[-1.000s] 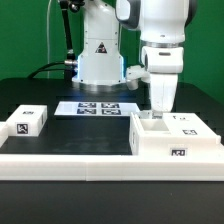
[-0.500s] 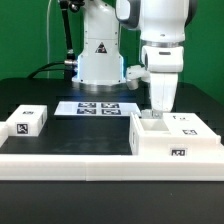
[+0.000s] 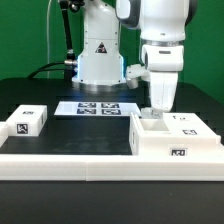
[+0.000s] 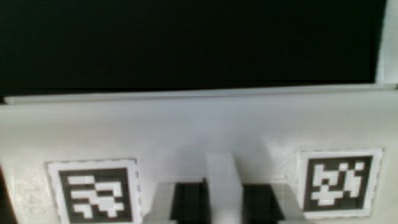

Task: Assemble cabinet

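Observation:
The large white cabinet box (image 3: 175,140) stands at the exterior view's right, with a tag on its front and white tagged panels (image 3: 187,124) on its top. My gripper (image 3: 157,112) points straight down at the box's back-left top corner. In the wrist view my gripper (image 4: 222,203) has its dark fingers (image 4: 187,205) close on either side of a thin upright white wall (image 4: 222,180) of the box. Tagged white faces (image 4: 93,190) lie on both sides of it. A small white tagged block (image 3: 27,121) lies apart at the exterior view's left.
The marker board (image 3: 98,107) lies flat at the middle back, in front of the robot base (image 3: 98,55). A long low white border rail (image 3: 60,160) runs along the front of the black table.

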Controlling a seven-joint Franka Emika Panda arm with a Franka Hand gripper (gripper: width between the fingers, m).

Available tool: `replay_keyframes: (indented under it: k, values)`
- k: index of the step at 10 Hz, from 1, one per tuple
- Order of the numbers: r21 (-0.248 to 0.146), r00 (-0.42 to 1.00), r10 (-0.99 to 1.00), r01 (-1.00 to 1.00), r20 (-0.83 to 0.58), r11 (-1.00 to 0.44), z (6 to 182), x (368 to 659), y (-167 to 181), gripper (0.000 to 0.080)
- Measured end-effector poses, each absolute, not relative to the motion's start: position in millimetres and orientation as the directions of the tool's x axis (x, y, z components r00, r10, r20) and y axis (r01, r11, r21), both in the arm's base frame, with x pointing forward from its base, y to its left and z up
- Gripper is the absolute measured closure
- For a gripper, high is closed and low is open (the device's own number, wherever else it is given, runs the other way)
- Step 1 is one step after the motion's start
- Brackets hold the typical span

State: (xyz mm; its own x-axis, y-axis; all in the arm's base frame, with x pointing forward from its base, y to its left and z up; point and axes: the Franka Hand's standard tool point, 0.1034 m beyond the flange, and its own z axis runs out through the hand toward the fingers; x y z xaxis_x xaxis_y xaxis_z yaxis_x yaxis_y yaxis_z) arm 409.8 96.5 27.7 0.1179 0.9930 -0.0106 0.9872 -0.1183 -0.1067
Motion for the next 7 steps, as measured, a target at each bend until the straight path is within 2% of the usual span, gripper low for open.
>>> replay_keyframes:
  k: [3, 7]
  values:
    - [-0.105, 0.124, 0.992, 0.986, -0.039, -0.127, 48.2, 412.4, 91.5, 0.0728]
    - [-0.096, 0.135, 0.990, 0.986, -0.040, -0.139, 55.1, 425.1, 79.1, 0.0728]
